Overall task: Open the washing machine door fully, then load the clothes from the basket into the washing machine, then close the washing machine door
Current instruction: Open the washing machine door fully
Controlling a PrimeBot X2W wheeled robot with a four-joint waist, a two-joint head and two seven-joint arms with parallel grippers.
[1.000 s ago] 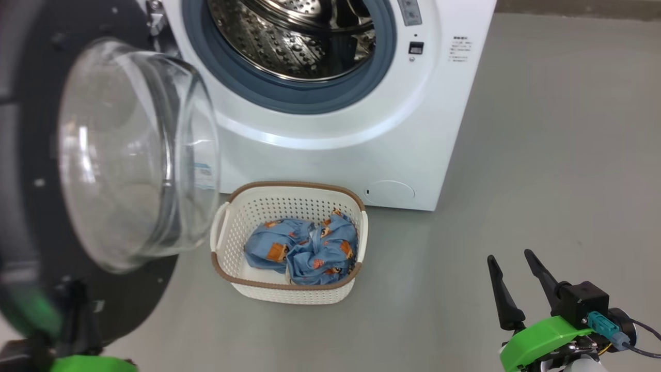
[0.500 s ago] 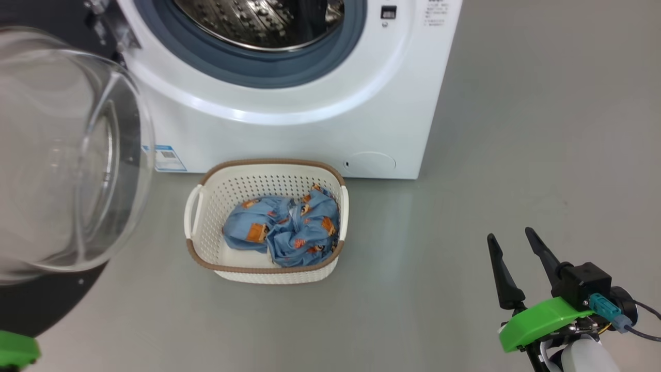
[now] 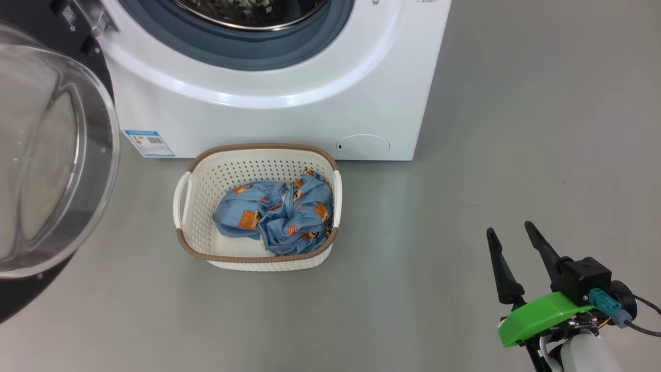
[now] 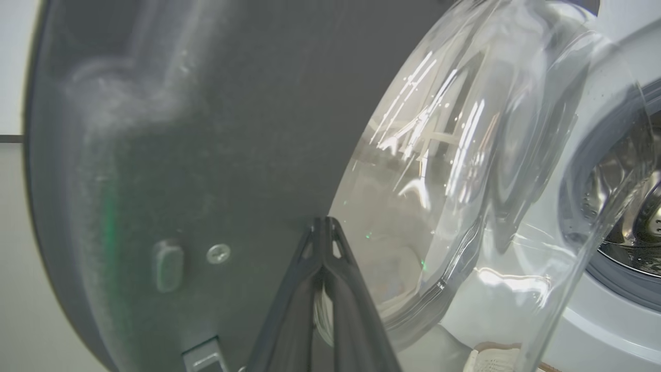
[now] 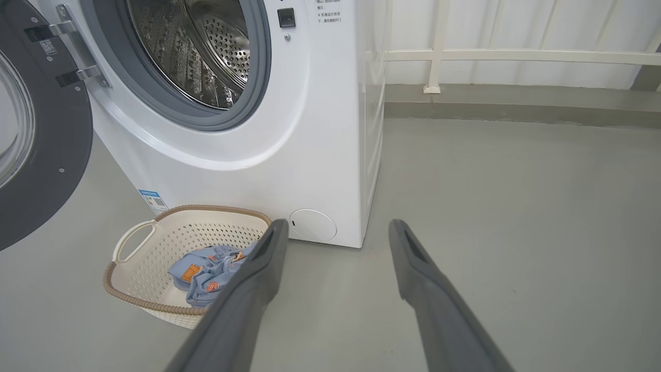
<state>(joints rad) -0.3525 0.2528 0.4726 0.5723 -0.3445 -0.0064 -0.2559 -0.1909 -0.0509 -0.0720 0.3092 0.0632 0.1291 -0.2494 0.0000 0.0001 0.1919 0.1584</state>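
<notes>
Smooth grey floor [image 3: 516, 129] fills the right and lower frame of the head view. The large white front-loading washing machine [image 3: 268, 119], with grey rubber seal and perforated steel drum, occupies the upper centre; its mouth stands uncovered, as loading requires. The round washing machine door [image 3: 51, 155], a wide black ring around a bulging clear glass bowl, hangs swung out at the left edge on its hinge, clear of the mouth, so the opening step is judged about complete. The small cream-white perforated plastic basket [image 3: 258, 170], brown-rimmed with white side handles, sits on the floor at centre, directly below the mouth and just in front of the machine's base, which keeps the lift short. The clothes [image 3: 279, 212], crumpled light blue fabric with orange-and-brown figures, lie bunched across most of the basket; none is in the drum. The right gripper [image 3: 508, 228], lower right and well apart from the basket, has its two dark fingers spread wide and holds nothing, ready to reach. The left gripper [image 4: 324, 222], fingers pressed together and empty, points at the door's inner face where ring meets glass; contact cannot be told.
</notes>
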